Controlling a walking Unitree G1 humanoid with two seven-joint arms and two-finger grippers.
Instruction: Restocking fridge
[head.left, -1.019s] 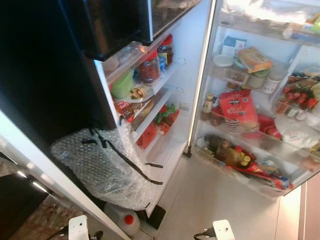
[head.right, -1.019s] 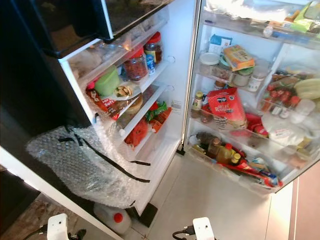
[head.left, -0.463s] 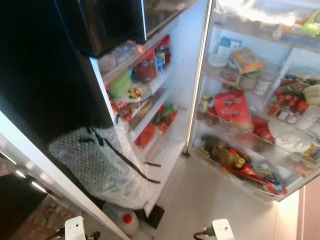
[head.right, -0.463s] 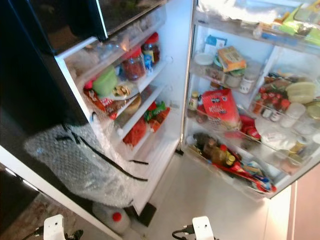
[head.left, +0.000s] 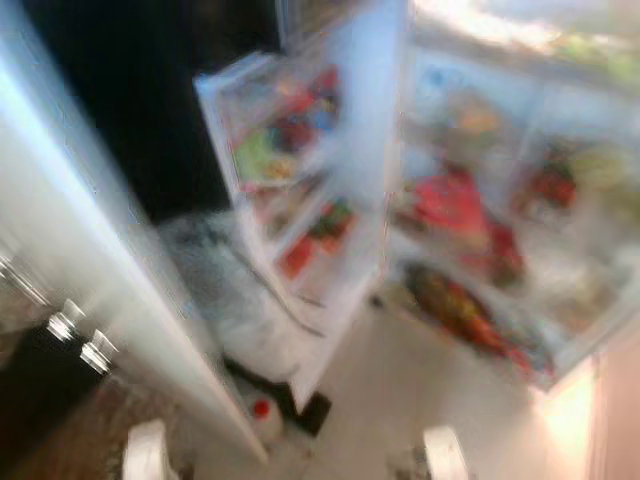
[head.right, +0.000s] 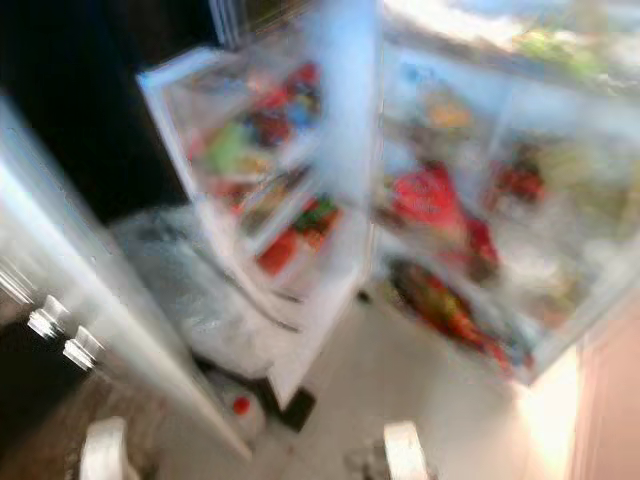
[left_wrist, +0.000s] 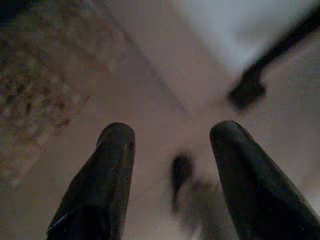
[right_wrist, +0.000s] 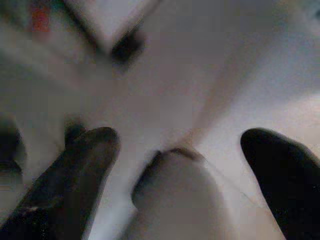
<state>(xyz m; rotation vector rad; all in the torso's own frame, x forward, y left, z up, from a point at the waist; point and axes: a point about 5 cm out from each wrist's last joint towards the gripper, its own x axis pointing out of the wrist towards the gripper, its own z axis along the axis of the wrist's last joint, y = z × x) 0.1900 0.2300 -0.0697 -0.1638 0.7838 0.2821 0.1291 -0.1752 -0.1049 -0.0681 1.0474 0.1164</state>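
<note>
The fridge stands open and the eye views are badly blurred. Its main compartment is at the left centre, with shelves of jars and red and green packs. The door shelves (head.left: 480, 200) hold a red bag, bottles and other food. Both arms hang low over the floor, and their white wrist parts (head.left: 148, 455) (head.left: 443, 455) show at the bottom edge. My left gripper (left_wrist: 170, 132) is open over pale floor tiles, with nothing between its fingers. My right gripper (right_wrist: 195, 135) is open too, and a blurred pale rounded shape lies beyond the gap.
Bubble wrap (head.left: 225, 300) hangs over the lower part of the fridge's body. A white jug with a red cap (head.left: 262, 415) stands on the floor under it. A white cabinet front with metal handles (head.left: 80, 340) juts in at the left. Pale floor (head.left: 400, 380) lies before the fridge.
The whole picture has shifted and gone blurred, so the camera is moving. The white cabinet at the left now looms larger. Nothing in the fridge has visibly moved.
</note>
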